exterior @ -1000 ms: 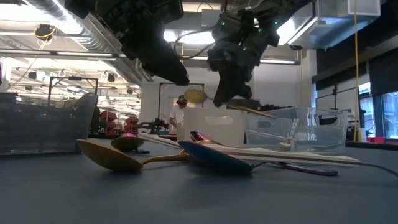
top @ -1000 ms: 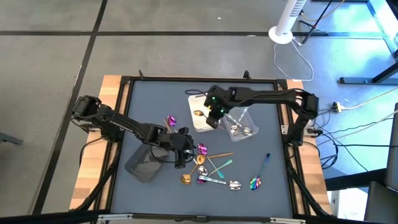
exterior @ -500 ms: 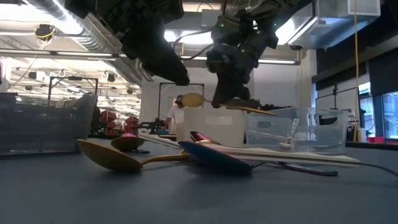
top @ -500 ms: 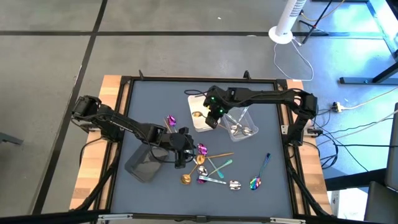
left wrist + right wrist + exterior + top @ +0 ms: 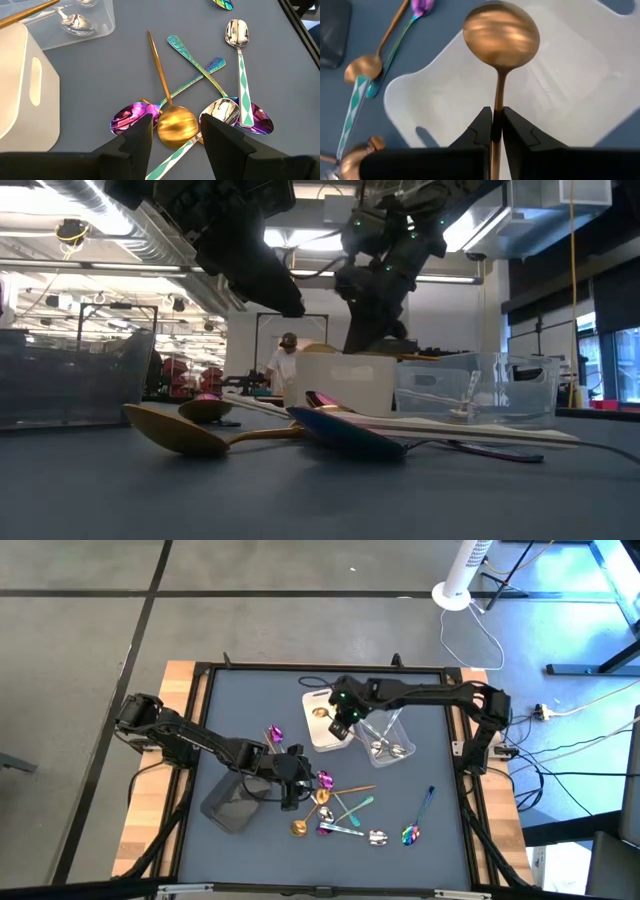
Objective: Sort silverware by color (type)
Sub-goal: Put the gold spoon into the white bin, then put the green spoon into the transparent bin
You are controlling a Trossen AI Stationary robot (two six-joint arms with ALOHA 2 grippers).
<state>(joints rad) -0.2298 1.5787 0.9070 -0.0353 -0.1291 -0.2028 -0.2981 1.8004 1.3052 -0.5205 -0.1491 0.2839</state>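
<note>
My right gripper [image 5: 345, 726] is over the white tray [image 5: 322, 737], shut on a gold spoon [image 5: 501, 32]. In the low view the spoon's bowl [image 5: 320, 347] shows just above the tray's rim. My left gripper [image 5: 175, 135] hangs open above the pile of silverware [image 5: 335, 810] on the mat. One finger stands on each side of a gold spoon's bowl [image 5: 176, 127] that lies below, touching nothing. The pile holds gold, silver and iridescent spoons, crossed over one another. My right gripper pinches the gold spoon's handle [image 5: 496, 112] between its two fingers, a short way behind the bowl. The fingers slant down from the table's right side and lie along the handle. The spoon is lifted, its bowl [image 5: 320, 712] ahead of the fingers over the white tray.
A clear tray [image 5: 398, 727] with silver pieces stands right of the white tray. A dark grey tray [image 5: 232, 805] lies at the left. Single iridescent spoons lie apart [image 5: 415, 830] [image 5: 275, 733]. A person stands in the room behind [image 5: 288, 365].
My right gripper has tipped further downward over the white tray. The gold spoon's bowl has swung toward the table's far edge and sunk to the tray's rim.
</note>
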